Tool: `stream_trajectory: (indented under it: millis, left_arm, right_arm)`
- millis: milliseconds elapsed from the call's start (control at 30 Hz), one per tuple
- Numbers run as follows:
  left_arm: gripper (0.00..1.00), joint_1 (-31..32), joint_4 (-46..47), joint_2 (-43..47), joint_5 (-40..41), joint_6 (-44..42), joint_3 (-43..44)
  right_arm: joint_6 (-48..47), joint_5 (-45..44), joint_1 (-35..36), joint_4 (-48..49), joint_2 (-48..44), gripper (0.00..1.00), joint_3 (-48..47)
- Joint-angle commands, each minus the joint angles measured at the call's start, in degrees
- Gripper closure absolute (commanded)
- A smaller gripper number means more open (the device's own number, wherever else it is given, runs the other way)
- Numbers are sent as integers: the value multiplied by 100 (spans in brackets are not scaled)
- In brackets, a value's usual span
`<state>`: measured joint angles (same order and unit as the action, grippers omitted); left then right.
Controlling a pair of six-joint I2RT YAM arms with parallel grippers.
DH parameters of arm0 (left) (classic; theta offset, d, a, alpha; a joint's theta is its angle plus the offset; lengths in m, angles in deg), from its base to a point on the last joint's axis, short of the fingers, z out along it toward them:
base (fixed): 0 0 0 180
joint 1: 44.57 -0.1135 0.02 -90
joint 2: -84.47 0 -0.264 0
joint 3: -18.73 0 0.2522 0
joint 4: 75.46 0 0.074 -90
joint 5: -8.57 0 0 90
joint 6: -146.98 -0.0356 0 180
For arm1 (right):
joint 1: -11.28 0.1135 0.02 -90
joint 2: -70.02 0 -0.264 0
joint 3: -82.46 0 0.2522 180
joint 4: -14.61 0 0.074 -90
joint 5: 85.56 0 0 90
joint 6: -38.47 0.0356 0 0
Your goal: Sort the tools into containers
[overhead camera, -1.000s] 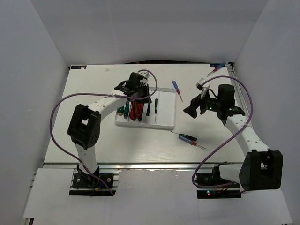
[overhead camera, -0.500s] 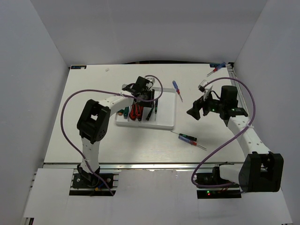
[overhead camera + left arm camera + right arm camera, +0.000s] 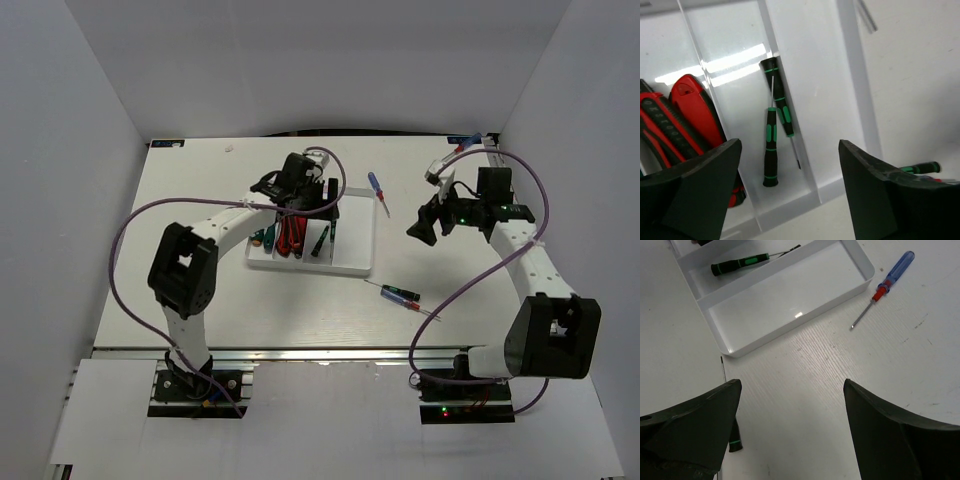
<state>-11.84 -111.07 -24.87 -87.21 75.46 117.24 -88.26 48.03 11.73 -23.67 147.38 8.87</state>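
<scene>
Pale table (image 3: 200, 200) bears tray (image 3: 356, 246); left hand (image 3: 790, 152) gapes above precision drivers (image 3: 770, 150).

The white table (image 3: 200, 300) carries a shallow white tray (image 3: 356, 245) near its middle, set a little askew. A blue-handled screwdriver (image 3: 377, 190) lies just off the tray's far right corner. Nearer the front, apart from the tray, a dark green-banded driver (image 3: 396, 293) and a blue-handled one (image 3: 415, 305) lie close together, and another blue-and-red screwdriver (image 3: 464, 146) sits at the far right corner.
</scene>
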Motion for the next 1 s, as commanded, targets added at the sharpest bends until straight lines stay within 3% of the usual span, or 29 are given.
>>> stream_trajectory:
  millis: [0,100,133,167,200,267,367,467,700,967]
  left_arm:
    - [9,14,294,1158,42,85,-256]
    - [2,5,532,1590,-2,173,-766]
    - [2,-3,602,1878,-19,217,-1019]
    - [2,-12,629,2020,-72,252,-1152]
    - [2,-21,646,2161,-81,287,-1284]
    - [2,-47,699,2600,-64,384,-1741]
    - [2,-91,743,3216,85,551,-2355]
    - [2,-144,726,3812,375,709,-2909]
    - [2,-179,726,4850,1035,1105,-3728]
    - [2,-179,620,5107,1035,1439,-4045]
  right_arm:
    - [-553,369,-229,-598,51,11,-388]
    - [-2261,807,-229,-1955,305,11,-730]
    - [-3034,852,-177,-3222,410,11,-906]
    - [-4373,687,-159,-3757,611,11,-916]
    - [-4865,512,-150,-4154,674,11,-864]
    - [-5439,-25,-150,-4370,597,11,-365]
    - [-5818,-465,-142,-3808,27,10,576]
    - [-5644,-624,-54,-3290,-413,10,1156]
    - [-4529,-993,359,-2078,-512,11,1650]
    - [-4053,-1678,650,-1064,-450,24,2028]
